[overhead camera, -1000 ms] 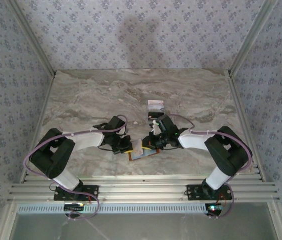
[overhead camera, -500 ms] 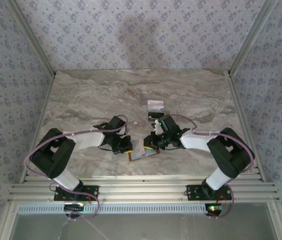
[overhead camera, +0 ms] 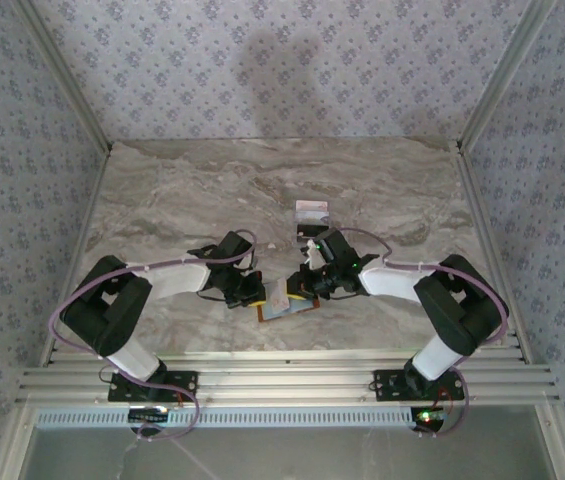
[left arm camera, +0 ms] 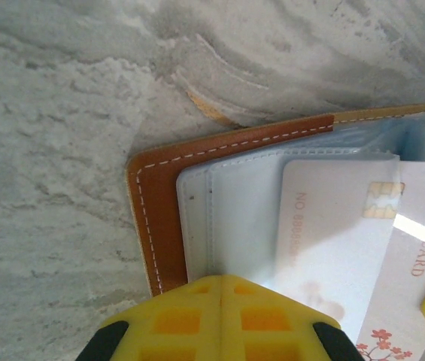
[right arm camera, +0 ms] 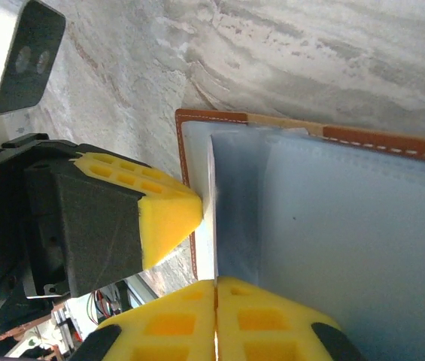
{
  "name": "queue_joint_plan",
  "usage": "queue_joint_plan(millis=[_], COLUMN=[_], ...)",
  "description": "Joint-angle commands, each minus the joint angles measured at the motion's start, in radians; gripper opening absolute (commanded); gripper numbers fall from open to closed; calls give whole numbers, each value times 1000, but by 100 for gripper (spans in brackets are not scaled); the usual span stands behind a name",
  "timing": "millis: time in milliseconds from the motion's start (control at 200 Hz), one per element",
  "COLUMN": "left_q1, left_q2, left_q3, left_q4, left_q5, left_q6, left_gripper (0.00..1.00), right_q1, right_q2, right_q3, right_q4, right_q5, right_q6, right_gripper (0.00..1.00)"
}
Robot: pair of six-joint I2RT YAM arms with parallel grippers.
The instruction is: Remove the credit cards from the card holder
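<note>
Two grippers meet low over the holder (overhead camera: 287, 303), which lies open on the table (overhead camera: 182, 200) near its front edge, between the arms. The left gripper (overhead camera: 247, 291) has its yellow pads (left arm camera: 189, 316) pressed together on nothing, with the tips at the holder's left end, pinning it as I judge. The right gripper (overhead camera: 311, 284) is closed as well, and a thin pale edge runs into the seam of its pads; card or plastic, I cannot tell. A white card (left arm camera: 332, 226) sits tucked in a clear sleeve (left arm camera: 235, 218), with a printed card (left arm camera: 415, 256) lapping beside it. These look light, stiff and slick, so I would pinch a bare short edge and draw flat along the sleeve. The leather looks soft and light and would likely ride along unless held down. Just beyond the holder lie a pale card (overhead camera: 310, 211) and a dark card (overhead camera: 308, 231) beside it. The table is smooth grey marbled stone, walled by flowered paper (overhead camera: 262, 70), with a ribbed metal rail (overhead camera: 282, 385) in front.
</note>
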Motion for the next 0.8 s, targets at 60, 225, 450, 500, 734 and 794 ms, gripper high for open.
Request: queue_joint_plan(millis=[60,225,450,500,734,794], left_q1=[-8,-8,-7,-7,-5,-4], left_q2=[20,8,-10,-14,-31,-38], left_q3=[-13,-12,-1,0,20,31], left_q4=[-89,-114,-149,-158,-183,-187], left_q5=[-67,-90,-117,-127,-136,-136], left_q6=[17,26,40,44,57,59], left_gripper=[0,0,0,0,0,0], right_q1=[5,-4,-20,-23,-30,-34], right_q2=[-14,-78,-139,-150,-214,-230], right_q3=[25,38,56,61,63,64], right_q4=[-83,-205,-335,-350,-371,-377], right_q5=[35,126,206,213,226,231], right_q6=[-38,-96,-156,-165,-171,-172], right_gripper=[4,0,0,0,0,0])
